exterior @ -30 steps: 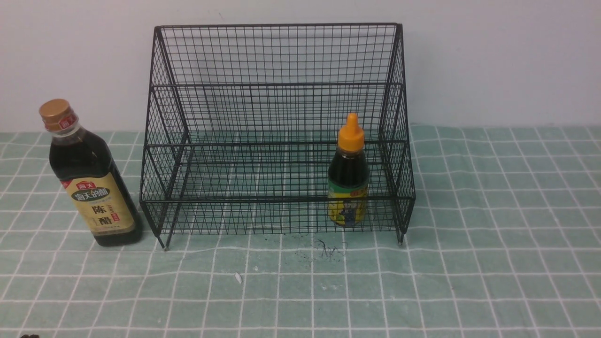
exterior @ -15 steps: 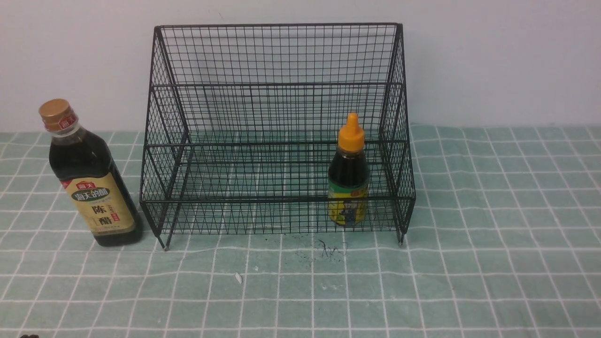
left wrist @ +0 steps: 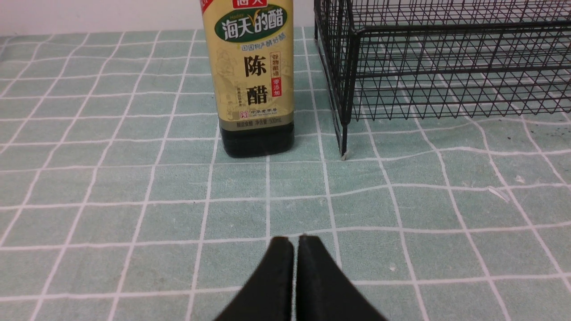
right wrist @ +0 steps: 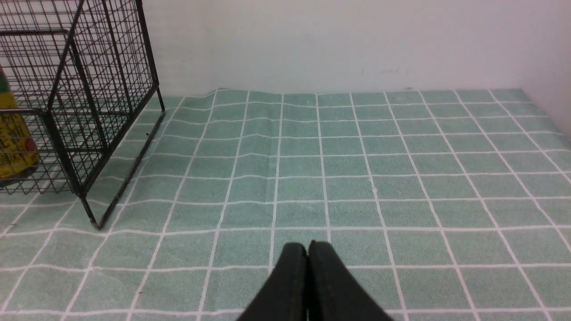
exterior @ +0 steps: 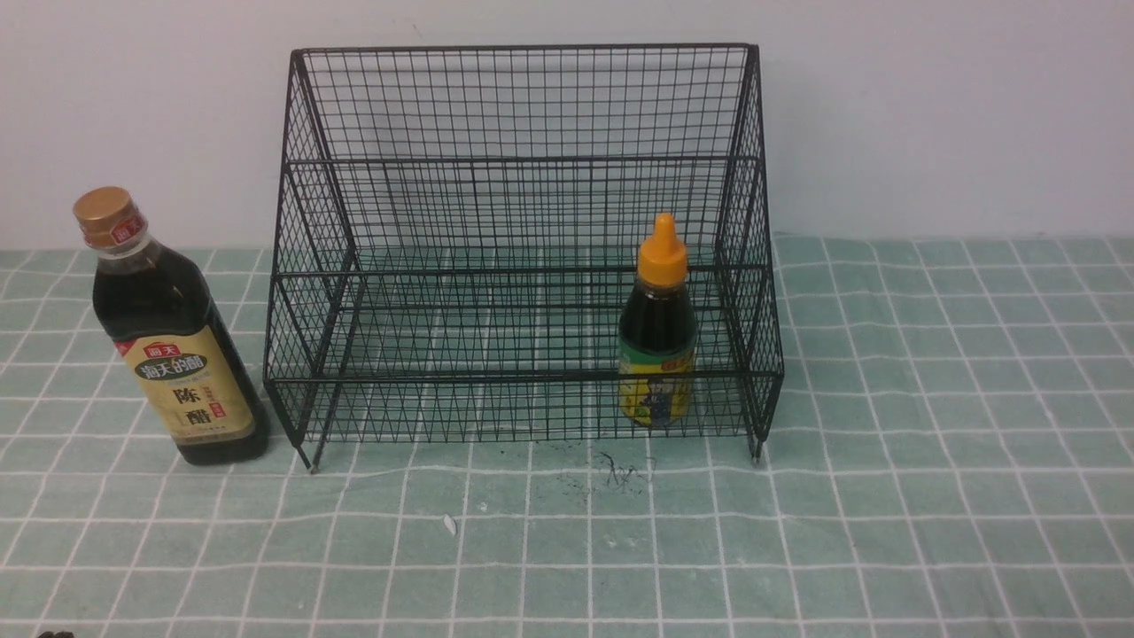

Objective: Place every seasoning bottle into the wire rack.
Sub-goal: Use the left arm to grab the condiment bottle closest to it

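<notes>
The black wire rack (exterior: pixel 523 159) stands at the back middle of the table, against the wall. Inside it, near its right side, the short seasoning bottle (exterior: pixel 656 323) with an orange nozzle cap stands upright. The tall seasoning bottle (exterior: pixel 168 332) with a gold cap and tan label stands upright on the cloth just left of the rack. In the left wrist view my left gripper (left wrist: pixel 294 240) is shut and empty, well short of the tall bottle (left wrist: pixel 254 80). My right gripper (right wrist: pixel 308 246) is shut and empty over bare cloth, right of the rack (right wrist: pixel 80 89). Neither gripper shows in the front view.
A green cloth with white grid lines (exterior: pixel 886 496) covers the table. Small dark specks (exterior: pixel 611 470) and a white scrap (exterior: pixel 449 525) lie in front of the rack. A pale wall (exterior: pixel 930 115) closes the back.
</notes>
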Action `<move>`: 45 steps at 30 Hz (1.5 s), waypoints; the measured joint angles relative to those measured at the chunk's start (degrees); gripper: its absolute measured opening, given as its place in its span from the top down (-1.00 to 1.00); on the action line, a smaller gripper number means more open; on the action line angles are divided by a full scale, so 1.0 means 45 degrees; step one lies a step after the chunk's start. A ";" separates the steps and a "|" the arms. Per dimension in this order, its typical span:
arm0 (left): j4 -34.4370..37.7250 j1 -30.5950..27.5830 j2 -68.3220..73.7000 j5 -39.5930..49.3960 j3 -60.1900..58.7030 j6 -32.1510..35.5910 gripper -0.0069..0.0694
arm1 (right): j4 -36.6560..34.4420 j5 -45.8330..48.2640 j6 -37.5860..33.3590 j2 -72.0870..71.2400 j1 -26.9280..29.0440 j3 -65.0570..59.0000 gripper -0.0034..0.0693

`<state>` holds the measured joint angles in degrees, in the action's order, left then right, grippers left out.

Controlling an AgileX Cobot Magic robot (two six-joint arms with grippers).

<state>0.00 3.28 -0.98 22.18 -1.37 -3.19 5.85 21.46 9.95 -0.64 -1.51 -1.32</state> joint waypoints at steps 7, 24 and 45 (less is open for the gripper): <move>0.0000 0.0000 0.0000 0.0000 0.0000 0.0000 0.83 | -0.0014 0.0000 0.0000 0.0000 0.0000 0.0000 0.94; -0.0412 0.0000 0.0000 -0.0188 -0.0029 0.0162 0.83 | -0.0027 0.0037 -0.0010 0.0000 0.0000 0.0010 0.94; 0.0952 0.0000 0.4198 -1.1314 0.1506 0.0923 0.83 | -0.0027 0.0042 -0.0010 0.0000 0.0000 0.0010 0.94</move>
<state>4.28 3.28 17.91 -28.73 5.41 0.96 5.73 21.64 9.91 -0.64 -1.51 -1.27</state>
